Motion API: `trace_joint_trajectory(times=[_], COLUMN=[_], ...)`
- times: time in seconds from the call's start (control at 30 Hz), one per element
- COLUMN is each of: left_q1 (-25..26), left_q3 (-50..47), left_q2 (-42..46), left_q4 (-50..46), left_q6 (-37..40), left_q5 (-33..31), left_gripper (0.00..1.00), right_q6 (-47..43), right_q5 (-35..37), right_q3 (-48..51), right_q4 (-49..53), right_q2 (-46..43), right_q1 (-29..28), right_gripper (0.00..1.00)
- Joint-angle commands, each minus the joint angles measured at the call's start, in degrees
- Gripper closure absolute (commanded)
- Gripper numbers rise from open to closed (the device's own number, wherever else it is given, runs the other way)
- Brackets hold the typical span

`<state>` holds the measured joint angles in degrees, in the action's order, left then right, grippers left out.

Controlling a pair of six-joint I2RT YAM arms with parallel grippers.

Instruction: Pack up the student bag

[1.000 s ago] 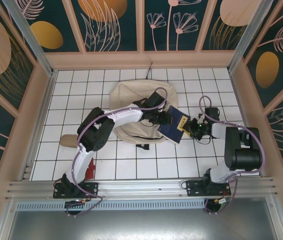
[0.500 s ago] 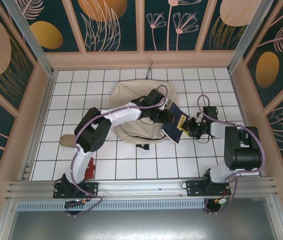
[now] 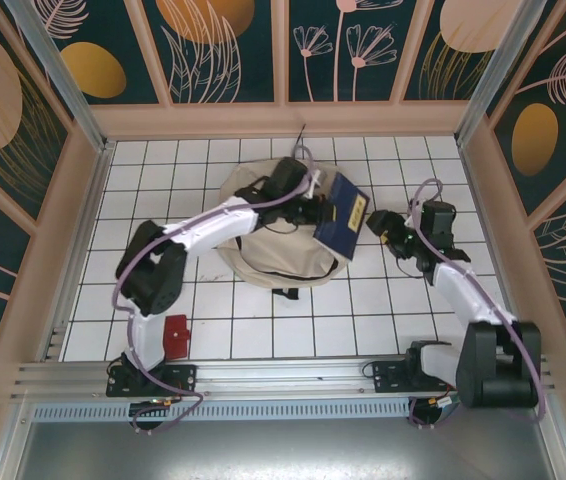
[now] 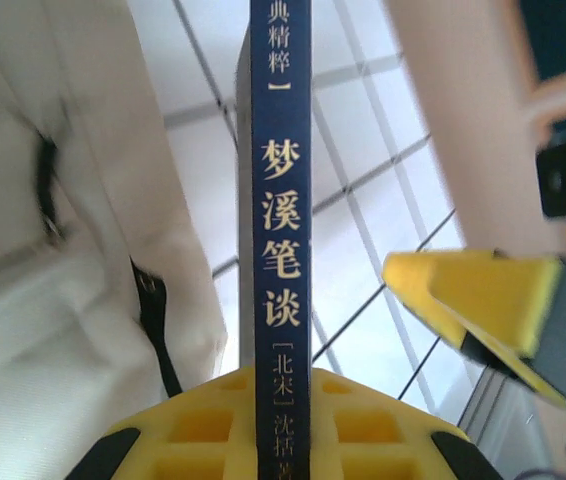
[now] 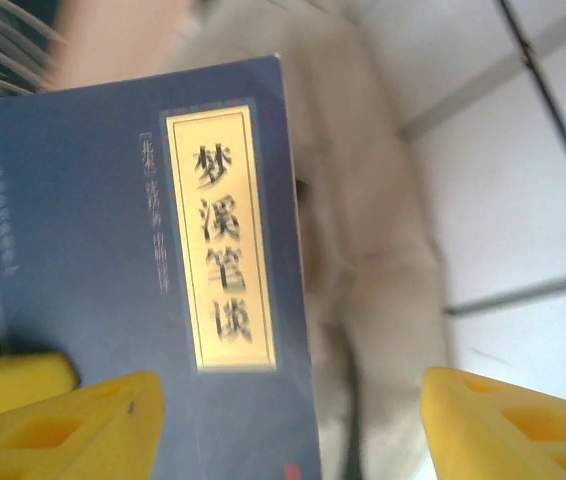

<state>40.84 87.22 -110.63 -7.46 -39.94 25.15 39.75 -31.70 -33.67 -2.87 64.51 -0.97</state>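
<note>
Packing seems barely begun: my left gripper [image 3: 325, 212] pinches a navy book [image 3: 344, 222] at the right edge of the beige student bag [image 3: 263, 255] lying mid-table. My right gripper [image 3: 379, 222] hangs spread beside it. A red item [image 3: 175, 333] waits outside.

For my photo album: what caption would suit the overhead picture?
The left gripper holds a navy book by the beige student bag; the right gripper stands open alongside.
</note>
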Motion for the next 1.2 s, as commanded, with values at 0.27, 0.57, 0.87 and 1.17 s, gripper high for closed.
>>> trace_joint_trajectory(times=[0.27, 0.57, 0.87, 1.17], left_q1=[-7.3, -7.3, -7.3, -7.3], left_q3=[-13.0, -21.6, -25.4, -26.2], left_q2=[10.5, 12.0, 12.0, 12.0], left_q4=[36.1, 54.9, 59.8, 61.0], left_q6=[-27.1, -44.3, -48.3, -48.6], left_q5=[-4.6, -8.2, -8.3, -8.3], left_gripper=[1.0, 1.0, 1.0, 1.0], right_q6=[29.1, 42.1, 42.7, 45.2], right_q5=[0.5, 8.2, 14.7, 21.3], right_q3=[2.4, 1.3, -6.5, -6.3], right_q4=[-41.6, -63.9, -58.4, -54.3], right_q2=[1.9, 14.2, 17.7, 16.1], right_q1=[-16.0, -22.7, -23.8, -24.1], right_gripper=[0.15, 0.11, 0.15, 0.39])
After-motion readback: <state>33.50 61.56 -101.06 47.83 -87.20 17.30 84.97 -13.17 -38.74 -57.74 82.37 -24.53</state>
